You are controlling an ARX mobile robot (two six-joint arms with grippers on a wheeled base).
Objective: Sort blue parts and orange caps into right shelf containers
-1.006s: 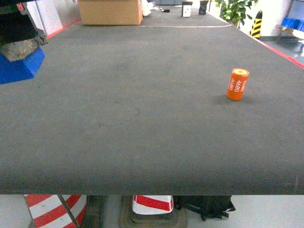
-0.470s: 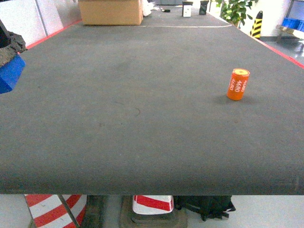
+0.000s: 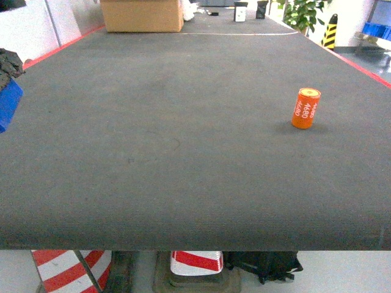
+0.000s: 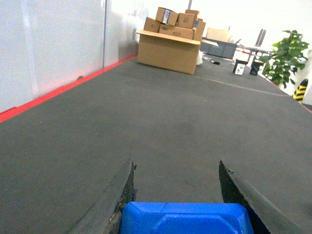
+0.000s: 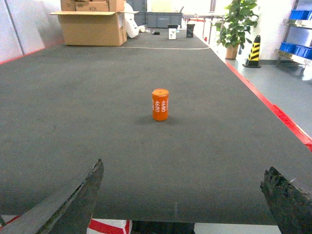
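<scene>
now | orange cap (image 3: 305, 108) upright | long axis vertical | top face up

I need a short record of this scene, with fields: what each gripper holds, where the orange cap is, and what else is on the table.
left gripper: shut on blue part, at the table's left edge
right gripper: open, empty, near the table's front edge
orange cap: upright on the table, right side, alone, "4680" print visible
cardboard box: at the far end of the table
plant: beyond the far right corner
containers: blue bins on a shelf beyond the table's far right
</scene>
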